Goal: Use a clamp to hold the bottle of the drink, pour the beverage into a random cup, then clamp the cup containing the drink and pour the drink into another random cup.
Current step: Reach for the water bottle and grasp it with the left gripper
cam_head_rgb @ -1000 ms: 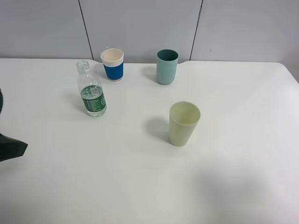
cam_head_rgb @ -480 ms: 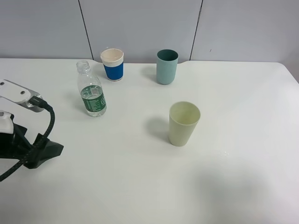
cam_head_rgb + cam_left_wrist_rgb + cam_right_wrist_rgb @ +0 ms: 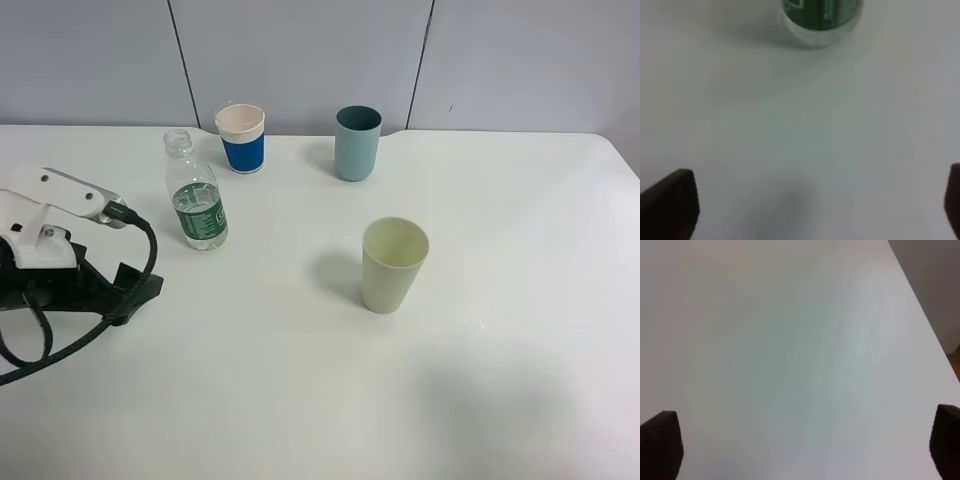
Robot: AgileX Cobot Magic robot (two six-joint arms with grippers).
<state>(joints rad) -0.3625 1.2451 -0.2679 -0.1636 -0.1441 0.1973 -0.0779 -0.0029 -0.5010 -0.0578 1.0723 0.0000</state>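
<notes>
The bottle (image 3: 197, 205), clear, uncapped and green-labelled, stands upright at the left of the table with the clear beverage (image 3: 205, 235) low inside it. In the left wrist view only the bottle's base (image 3: 820, 20) shows, ahead of the fingers. My left gripper (image 3: 135, 292) (image 3: 815, 210) is open and empty, low over the table, short of the bottle on its near left. The pale yellow-green cup (image 3: 393, 265) stands mid-table. At the back stands the teal cup (image 3: 357, 143). My right gripper (image 3: 802, 445) is open over bare table and out of the exterior view.
A blue-banded white paper cup (image 3: 241, 138) stands at the back, just behind the bottle. A black cable (image 3: 60, 340) loops from the left arm onto the table. The table's edge (image 3: 920, 295) runs through the right wrist view. A grey panelled wall closes the far side.
The left arm has come in from the left edge and moved right toward the bottle, jaws still wide. Bottle and cups have not moved.
</notes>
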